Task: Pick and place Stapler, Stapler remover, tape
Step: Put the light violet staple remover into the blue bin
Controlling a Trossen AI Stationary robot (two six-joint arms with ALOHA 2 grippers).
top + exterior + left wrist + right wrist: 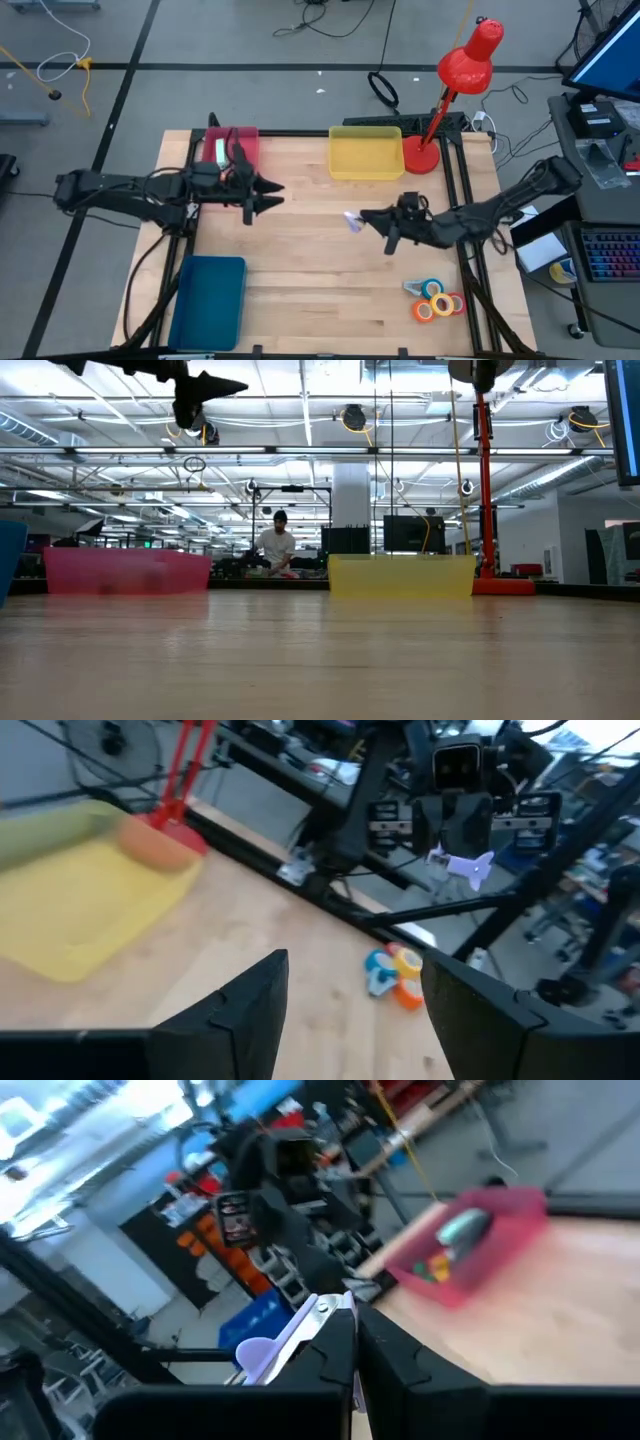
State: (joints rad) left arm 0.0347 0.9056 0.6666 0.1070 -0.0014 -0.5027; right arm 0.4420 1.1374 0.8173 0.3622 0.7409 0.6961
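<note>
My right gripper (372, 217) was clenched on lavender staple remover (352, 221), raised above table centre, at 6 o'clock from yellow tray (366, 153). My left gripper (270, 196) hung released at 5 o'clock from pink tray (246, 139), which held stapler (462, 1228). Tape rolls (436, 299) lay on table (300, 280) at 5 o'clock from remover, close together.

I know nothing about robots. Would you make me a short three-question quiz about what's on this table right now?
1. True or false: the right gripper holds a lilac staple remover.
2. Which tray sits beside the red lamp: A pink tray, B yellow tray, C blue tray?
3. Fill in: the tape rolls lie on the table near the ___ arm.

Key: 1 true; 2 B; 3 right.
</note>
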